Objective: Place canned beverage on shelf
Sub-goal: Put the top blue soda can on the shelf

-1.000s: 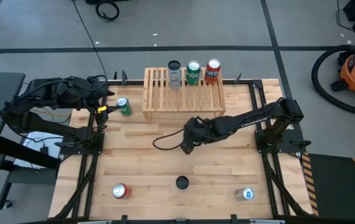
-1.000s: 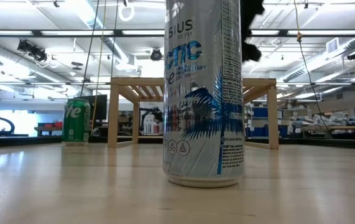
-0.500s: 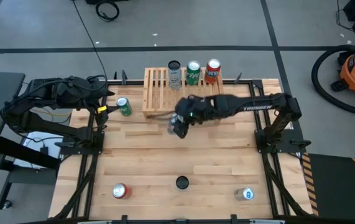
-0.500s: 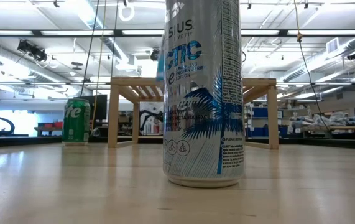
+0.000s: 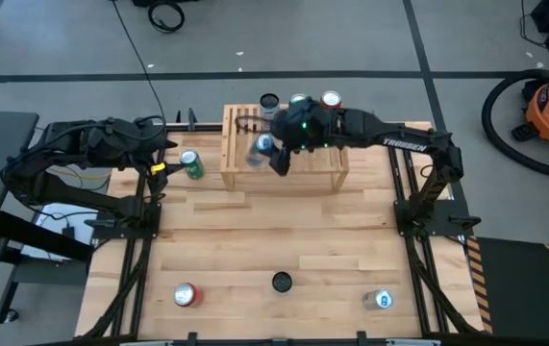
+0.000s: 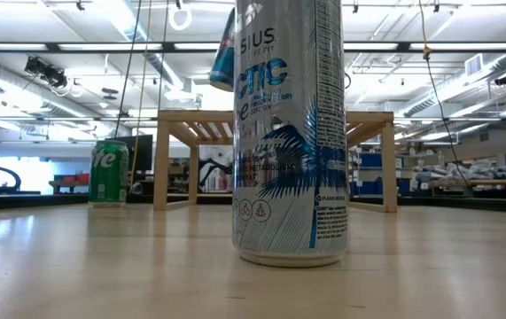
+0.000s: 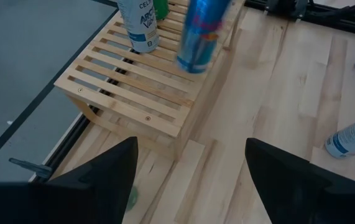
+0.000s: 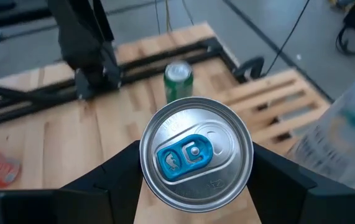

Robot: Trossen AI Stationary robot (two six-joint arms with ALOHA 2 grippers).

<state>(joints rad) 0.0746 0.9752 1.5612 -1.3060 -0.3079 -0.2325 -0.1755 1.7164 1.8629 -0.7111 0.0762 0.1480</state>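
The right hand (image 5: 276,154) is closed on a blue can (image 5: 263,146), held in the air above the shelf (image 5: 240,159), over the slats on the near side of the three cans standing along the shelf's far edge. In the right wrist view the can (image 8: 196,154) sits squarely between the two dark fingers (image 8: 112,171), its silver top and blue pull tab facing the camera. From the left wrist view the can (image 7: 199,34) is blue with a band of red or pink, blurred, and it hangs clear above the slatted top (image 7: 146,87). It is tilted, not upright: its long axis leans, with the bottom end tipped toward the shelf's left end. In the low view a blue can end (image 6: 223,62) shows above the shelf's top board, partly hidden by a tall silver can (image 6: 291,133) close to the camera.

On the shelf's far edge stand a white can (image 5: 269,104), a green can (image 5: 298,100) and a red can (image 5: 331,99).

The left hand (image 5: 159,168) waits left of the shelf, just beside a green can (image 5: 191,164) on the bench (image 5: 255,240); its fingers (image 7: 96,180) stand apart, holding nothing.
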